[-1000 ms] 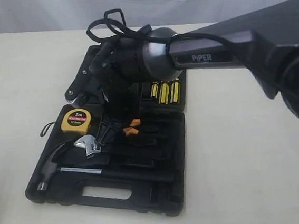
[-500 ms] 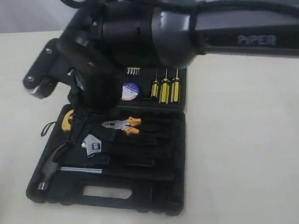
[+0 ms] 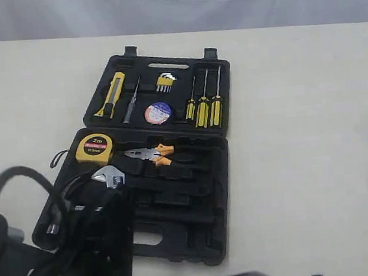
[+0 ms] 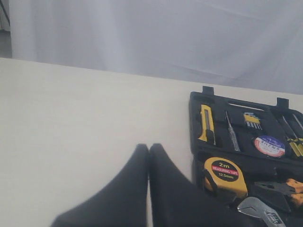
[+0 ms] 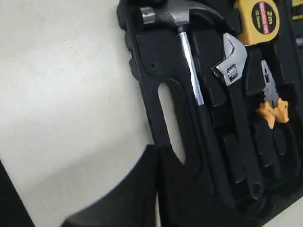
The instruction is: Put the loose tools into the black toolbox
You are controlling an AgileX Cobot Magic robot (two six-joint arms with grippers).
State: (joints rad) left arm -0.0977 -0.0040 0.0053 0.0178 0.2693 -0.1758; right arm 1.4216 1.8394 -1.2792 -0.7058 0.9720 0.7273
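The black toolbox lies open and holds all the tools. In its far half rest the yellow-and-black utility knife and the labelled black tape roll. The near half holds the yellow tape measure and the orange-handled pliers. My left gripper is shut and empty over bare table, beside the tape measure. My right gripper is shut and empty above the toolbox's slot handle.
Three yellow-handled screwdrivers sit in the far half. The silver wrench and hammer lie in the near half. A dark blurred arm with cables fills the exterior view's lower left and hides the hammer there.
The right arm that hung over the toolbox has swung away to the lower left of the exterior view, uncovering the far half. The pliers stay in their recess.
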